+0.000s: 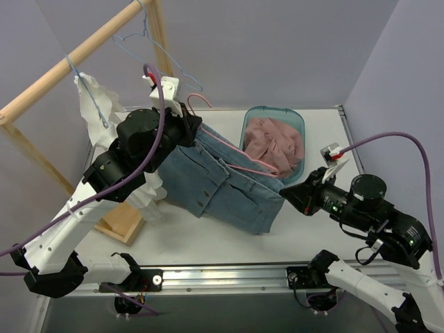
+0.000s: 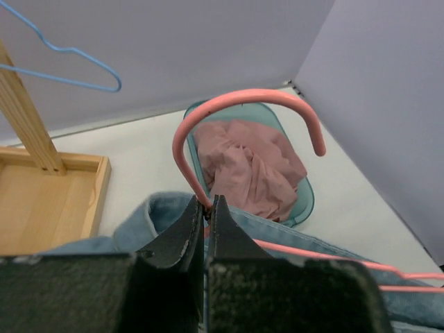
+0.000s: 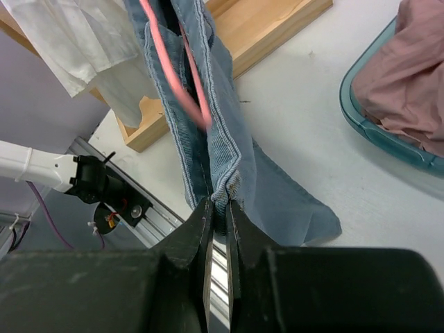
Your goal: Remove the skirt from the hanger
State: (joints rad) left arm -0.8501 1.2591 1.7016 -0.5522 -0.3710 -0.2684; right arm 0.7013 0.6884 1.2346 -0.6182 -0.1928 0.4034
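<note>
right pincer [image 3: 218,205]: clenched on a denim edge of the skirt [image 1: 222,184], at 4 o'clock from the skirt's middle in the top view.
skirt: blue denim, stretched between the two pincers over the tabletop [image 1: 201,239]. it is still on the hanger. whether its lowest corner rests on the tabletop cannot be told.
left pincer [image 2: 207,208]: clenched on the neck of the pink hanger [image 2: 236,95], just under the hook, at the skirt's 10 o'clock end.
pink hanger: its hook is seen curving free above the left pincer. its bar is laid along the skirt's waist, towards 4 o'clock.
basket [image 1: 274,109]: teal, set on the tabletop at 1 o'clock from the skirt, with a crumpled pink garment [image 1: 274,142] inside.
wooden rack [image 1: 76,59]: placed at 10 o'clock, beyond the left arm. a white garment [image 1: 97,104] is hung from its rail.
</note>
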